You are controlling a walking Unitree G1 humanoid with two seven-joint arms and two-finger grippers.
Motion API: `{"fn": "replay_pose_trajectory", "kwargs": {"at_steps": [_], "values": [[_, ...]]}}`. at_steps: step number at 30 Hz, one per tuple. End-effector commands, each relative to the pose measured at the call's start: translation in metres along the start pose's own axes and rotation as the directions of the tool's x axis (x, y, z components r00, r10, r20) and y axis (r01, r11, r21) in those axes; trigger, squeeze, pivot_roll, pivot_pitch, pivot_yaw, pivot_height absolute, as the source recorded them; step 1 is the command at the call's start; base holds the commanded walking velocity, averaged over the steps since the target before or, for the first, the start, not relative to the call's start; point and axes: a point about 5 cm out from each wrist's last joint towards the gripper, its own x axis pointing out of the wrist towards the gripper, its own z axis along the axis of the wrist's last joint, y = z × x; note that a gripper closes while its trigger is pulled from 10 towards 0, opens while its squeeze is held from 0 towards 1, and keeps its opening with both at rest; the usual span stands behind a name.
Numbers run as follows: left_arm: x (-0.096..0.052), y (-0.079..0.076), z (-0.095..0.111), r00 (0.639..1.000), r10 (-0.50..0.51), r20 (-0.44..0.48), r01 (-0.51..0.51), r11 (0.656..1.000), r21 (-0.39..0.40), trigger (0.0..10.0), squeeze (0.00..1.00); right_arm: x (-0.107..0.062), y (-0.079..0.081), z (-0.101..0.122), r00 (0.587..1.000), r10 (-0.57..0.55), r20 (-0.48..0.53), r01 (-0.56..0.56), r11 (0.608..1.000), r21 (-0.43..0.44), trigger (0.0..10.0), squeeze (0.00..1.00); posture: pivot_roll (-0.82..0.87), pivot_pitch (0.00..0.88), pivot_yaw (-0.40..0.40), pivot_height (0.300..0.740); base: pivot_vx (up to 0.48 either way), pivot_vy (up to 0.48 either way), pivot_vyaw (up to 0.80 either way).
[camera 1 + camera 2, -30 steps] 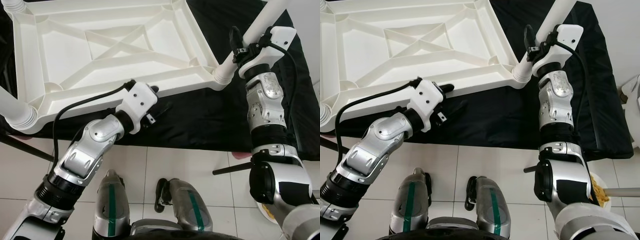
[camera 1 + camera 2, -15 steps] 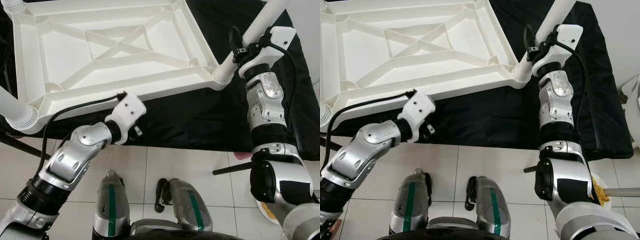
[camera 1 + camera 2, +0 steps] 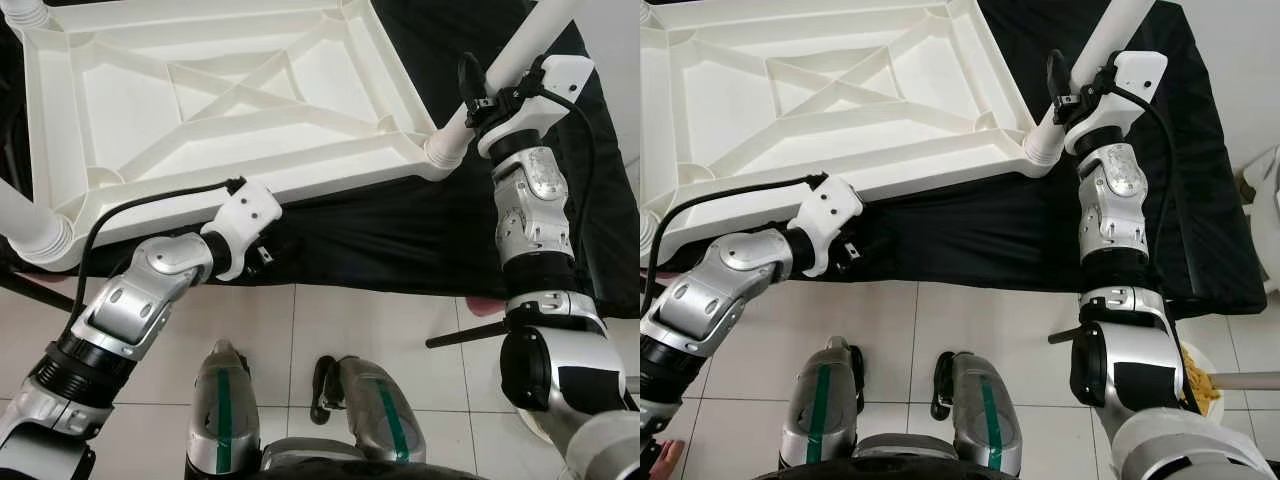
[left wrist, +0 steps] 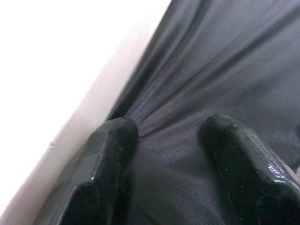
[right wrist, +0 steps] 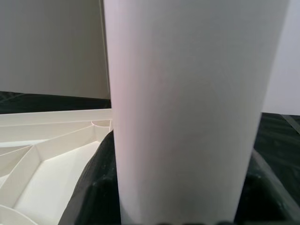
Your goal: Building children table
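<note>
Upturned white tabletop laid on black cloth | white leg seated in its near right corner, clasped by right gripper | left gripper spread apart on the cloth beside the tabletop's near edge.

No readable text, label, brand, number or sign is showing anywhere in these views.
</note>
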Motion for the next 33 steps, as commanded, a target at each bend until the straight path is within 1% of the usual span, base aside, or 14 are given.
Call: {"fn": "replay_pose_trajectory", "kwargs": {"at_steps": [1,3,7,9,10,12,15,17,20,21,25,28,32,33], "values": [[-0.015,0.026,-0.028,0.977,0.145,-0.158,-0.149,0.989,-0.016,10.0,0.0,-0.006,-0.008,-0.002,1.0,-0.011,-0.015,0.01,1.0,-0.022,10.0,0.0,0.1,0.072,-0.078,0.74,0.0,0.0,0.0],[-0.02,0.043,-0.038,0.941,0.244,-0.233,-0.25,0.968,0.003,10.0,0.0,-0.011,-0.006,-0.002,1.0,0.001,-0.015,-0.002,1.0,-0.016,10.0,0.0,0.1,0.072,-0.07,0.74,0.0,0.0,0.0],[-0.027,0.059,-0.047,0.898,0.326,-0.297,-0.341,0.94,0.0,10.0,0.0,-0.018,-0.003,-0.002,1.0,0.029,-0.013,-0.029,1.0,-0.002,10.0,0.0,0.1,0.071,-0.063,0.74,0.0,0.0,0.0],[-0.028,0.061,-0.048,0.889,0.341,-0.305,-0.356,0.934,0.006,10.0,0.0,-0.019,-0.002,-0.001,0.999,0.036,-0.01,-0.036,0.999,0.003,10.0,0.0,0.1,0.071,-0.062,0.74,0.0,0.0,0.0],[-0.03,0.068,-0.05,0.873,0.368,-0.319,-0.388,0.922,0.002,10.0,0.0,-0.022,0.001,0.0,0.998,0.059,-0.01,-0.059,0.998,0.015,10.0,0.0,0.1,0.07,-0.06,0.74,0.0,0.0,0.0],[-0.03,0.069,-0.05,0.871,0.373,-0.321,-0.394,0.919,-0.001,10.0,0.0,-0.022,0.002,0.0,0.998,0.064,-0.011,-0.063,0.998,0.017,10.0,0.0,0.1,0.07,-0.06,0.74,0.0,0.0,0.0],[-0.032,0.08,-0.047,0.851,0.419,-0.316,-0.442,0.897,-0.002,10.0,0.0,-0.026,0.008,0.005,0.993,0.12,0.0,-0.12,0.992,0.042,10.0,0.0,0.09,0.068,-0.057,0.74,0.0,0.0,0.0],[-0.032,0.081,-0.047,0.848,0.425,-0.315,-0.449,0.893,-0.003,10.0,0.0,-0.027,0.009,0.006,0.991,0.13,0.002,-0.13,0.99,0.044,10.0,0.0,0.09,0.068,-0.057,0.74,0.0,0.0,0.0],[-0.03,0.086,-0.042,0.843,0.444,-0.304,-0.465,0.885,0.003,10.0,0.0,-0.033,0.025,0.011,0.969,0.244,0.024,-0.245,0.965,0.09,10.0,0.0,0.09,0.065,-0.058,0.74,0.0,0.0,0.0],[-0.03,0.086,-0.042,0.843,0.444,-0.304,-0.465,0.885,0.003,10.0,0.0,-0.033,0.025,0.011,0.969,0.244,0.024,-0.245,0.965,0.09,10.0,0.0,0.09,0.065,-0.058,0.74,0.0,0.0,0.0],[-0.023,0.089,-0.032,0.846,0.456,-0.278,-0.473,0.881,0.004,10.0,0.0,-0.041,0.05,0.014,0.92,0.392,0.027,-0.391,0.909,0.144,10.0,0.0,0.08,0.065,-0.061,0.74,0.0,0.0,0.0],[-0.019,0.089,-0.027,0.853,0.453,-0.26,-0.469,0.883,-0.001,10.0,0.0,-0.043,0.066,0.014,0.884,0.468,0.017,-0.464,0.871,0.161,10.0,0.0,0.09,0.069,-0.065,0.74,0.0,0.0,0.0],[-0.014,0.089,-0.022,0.856,0.454,-0.246,-0.468,0.884,0.0,10.0,0.0,-0.046,0.078,0.011,0.85,0.527,0.002,-0.519,0.836,0.178,10.0,0.0,0.09,0.069,-0.068,0.74,0.0,0.0,0.0],[-0.014,0.089,-0.022,0.856,0.454,-0.246,-0.468,0.884,0.0,10.0,0.0,-0.046,0.078,0.011,0.85,0.527,0.002,-0.519,0.836,0.178,10.0,0.0,0.09,0.069,-0.068,0.74,0.0,0.0,0.0]]}}
